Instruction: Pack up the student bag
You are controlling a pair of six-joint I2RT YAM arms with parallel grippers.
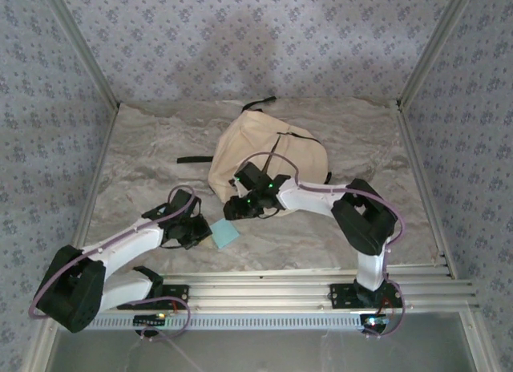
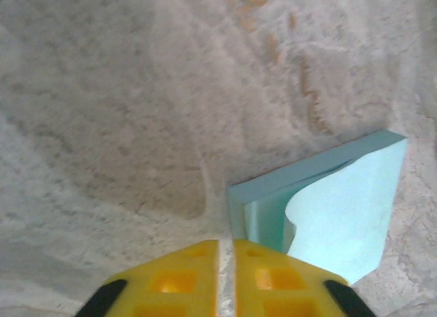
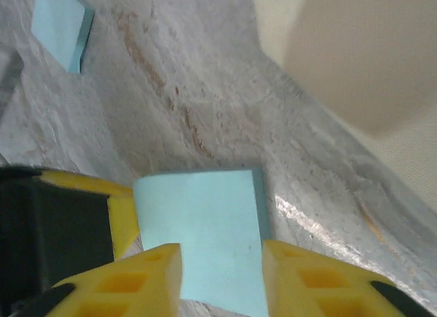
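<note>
Just beyond right jaws, light blue sticky-note pad

One beige backpack point(image 1: 268, 159), centre of overhead view.

Two light blue sticky-note pads, both in right wrist view: first pad point(image 3: 205, 221) at lower centre, second pad point(image 3: 63, 26) at upper left.

Two robot arms in overhead view: left arm point(image 1: 120, 245) at lower left, right arm point(image 1: 309, 197) right of centre.

Two grippers, one per arm: left gripper point(image 2: 225, 252), right gripper point(image 3: 222, 252).

Two yellow fingers point(image 3: 300, 283) per gripper, four in all.
</note>
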